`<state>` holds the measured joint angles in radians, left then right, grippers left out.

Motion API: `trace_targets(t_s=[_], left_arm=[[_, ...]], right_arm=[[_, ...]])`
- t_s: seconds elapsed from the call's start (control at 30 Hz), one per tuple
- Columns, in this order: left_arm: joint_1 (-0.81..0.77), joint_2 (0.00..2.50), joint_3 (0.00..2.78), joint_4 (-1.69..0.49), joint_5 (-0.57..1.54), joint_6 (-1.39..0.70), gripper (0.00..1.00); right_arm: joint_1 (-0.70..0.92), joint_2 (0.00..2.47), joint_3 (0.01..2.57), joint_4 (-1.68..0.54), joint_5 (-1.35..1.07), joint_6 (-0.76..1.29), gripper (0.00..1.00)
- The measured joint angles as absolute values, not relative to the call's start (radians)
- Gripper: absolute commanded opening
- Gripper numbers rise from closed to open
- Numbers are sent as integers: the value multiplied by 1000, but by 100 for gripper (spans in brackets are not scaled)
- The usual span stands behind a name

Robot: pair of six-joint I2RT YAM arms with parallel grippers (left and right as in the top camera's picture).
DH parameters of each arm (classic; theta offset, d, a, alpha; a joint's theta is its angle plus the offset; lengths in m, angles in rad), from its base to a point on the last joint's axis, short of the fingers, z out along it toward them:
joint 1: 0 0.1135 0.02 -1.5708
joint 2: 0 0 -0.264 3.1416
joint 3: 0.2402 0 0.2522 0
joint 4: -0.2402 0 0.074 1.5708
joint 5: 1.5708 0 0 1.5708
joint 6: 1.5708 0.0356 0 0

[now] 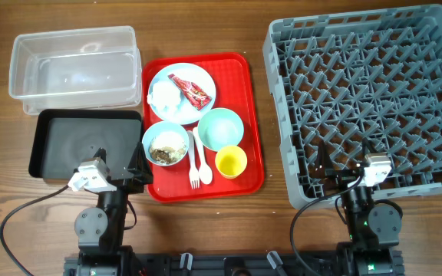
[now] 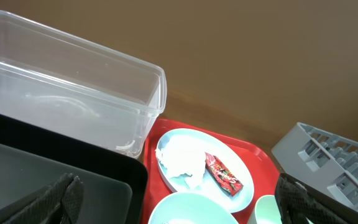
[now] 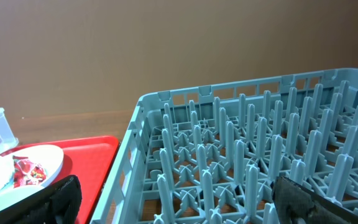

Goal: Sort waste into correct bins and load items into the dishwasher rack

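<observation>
A pale blue plate (image 1: 192, 111) on the red tray holds the red wrapper (image 1: 190, 90) and the white tissue (image 1: 163, 96). A light blue bowl (image 1: 166, 144) holds brownish food scraps. A mint bowl (image 1: 221, 128), yellow cup (image 1: 231, 162), white fork (image 1: 194, 167) and spoon (image 1: 205, 162) lie beside it. The clear tub (image 1: 75, 69) and black tray (image 1: 83, 142) are on the left, the grey rack (image 1: 371, 100) on the right. My left gripper (image 1: 133, 175) (image 2: 179, 205) is open and empty by the black tray's near right corner. My right gripper (image 1: 334, 176) (image 3: 182, 202) is open and empty at the rack's near edge.
The flat red serving tray (image 1: 248, 92) sits between the bins and the rack. In the left wrist view the wrapper (image 2: 224, 174) and tissue (image 2: 182, 162) lie ahead. In the right wrist view the rack's upright pegs (image 3: 260, 143) fill the space ahead.
</observation>
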<state>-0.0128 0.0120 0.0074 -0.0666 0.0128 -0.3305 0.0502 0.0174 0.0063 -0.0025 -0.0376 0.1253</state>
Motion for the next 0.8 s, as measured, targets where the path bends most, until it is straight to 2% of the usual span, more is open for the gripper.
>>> trace_targets(t_s=[0.23,0.4,0.57,0.7,0.73,0.8], left_arm=[[-13,12,7,-58,13,-330,100],[-13,96,104,-162,12,-331,100],[-13,474,422,-339,13,-331,100],[-12,865,754,-602,13,-331,100],[-13,989,878,-727,14,-330,100],[-13,1140,986,-770,14,-330,100]], right_arm=[[50,26,23,-63,-38,126,100],[50,180,215,-200,-37,126,100],[50,508,535,-426,-38,126,100],[49,764,770,-669,-38,107,100],[49,846,840,-715,-38,89,100],[49,918,896,-759,-38,76,100]])
